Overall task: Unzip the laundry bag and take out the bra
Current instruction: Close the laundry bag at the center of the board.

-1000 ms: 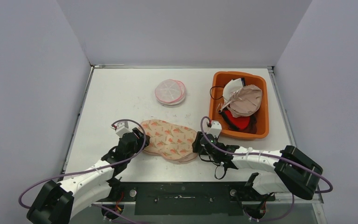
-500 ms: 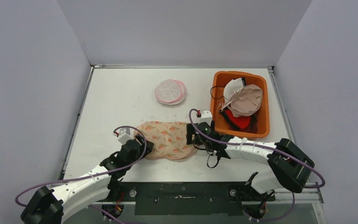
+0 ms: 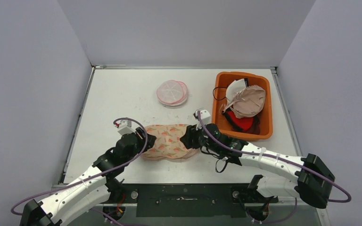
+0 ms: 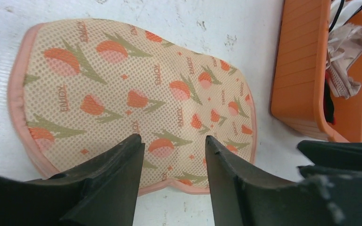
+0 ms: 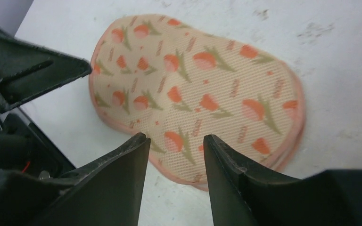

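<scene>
Pincers both agape, nothing held: left pincer (image 4: pixel 173 139) hangs over one end of the laundry bag (image 3: pixel 169 141), right pincer (image 5: pixel 175 136) over the other. Bag lies flat on the desk (image 3: pixel 122 94) between them, long axis running pincer to pincer. Zip pull's not visible; best pin one end, then search the pink edge.

L pincer (image 4: pixel 173 139), R pincer (image 5: pixel 175 137) blk | arms (image 3: pixel 82 181) wht+blk | cables (image 3: pixel 128 118) purple

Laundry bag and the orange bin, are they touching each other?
Apart. The left wrist view shows a strip of bare white table between the laundry bag and the near wall of the orange bin.
</scene>
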Robot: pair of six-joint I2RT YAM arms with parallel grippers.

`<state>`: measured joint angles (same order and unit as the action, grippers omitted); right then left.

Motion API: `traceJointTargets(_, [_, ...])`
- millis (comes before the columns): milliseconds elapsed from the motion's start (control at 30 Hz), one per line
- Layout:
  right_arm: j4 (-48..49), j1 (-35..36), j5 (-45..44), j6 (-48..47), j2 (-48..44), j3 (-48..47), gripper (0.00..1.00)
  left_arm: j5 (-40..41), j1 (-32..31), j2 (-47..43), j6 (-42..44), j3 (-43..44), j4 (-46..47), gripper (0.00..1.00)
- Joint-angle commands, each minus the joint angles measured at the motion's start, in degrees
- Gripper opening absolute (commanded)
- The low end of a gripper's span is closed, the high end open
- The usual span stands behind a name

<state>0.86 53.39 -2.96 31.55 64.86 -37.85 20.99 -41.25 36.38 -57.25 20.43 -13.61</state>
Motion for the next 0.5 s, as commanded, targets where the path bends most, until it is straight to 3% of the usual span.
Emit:
traceJointTargets(0, [8.54, 4.88, 4.12, 1.17, 5.46, 1.31, 0.43, -5.90, 0.96, 4.49, 3.68, -0.50, 10.06, 0.42])
traceJointTargets(33, [9.08, 5.26, 3.32, 1.15, 6.40, 1.82, 0.41, -6.45, 1.26, 6.09, 3.87, -1.27, 11.62, 0.35])
traceJointTargets(133, [10.45, 5.09, 3.14, 1.53, 8.26, 3.96, 0.37, -6.57, 2.88, 9.23, 3.28, -3.29, 12.81, 0.27])
traceJointTargets(467, [11.56, 4.84, -0.13, 1.33, 9.34, 12.15, 0.29, -5.29, 8.63, 10.04, 2.05, -11.07, 15.79, 0.25])
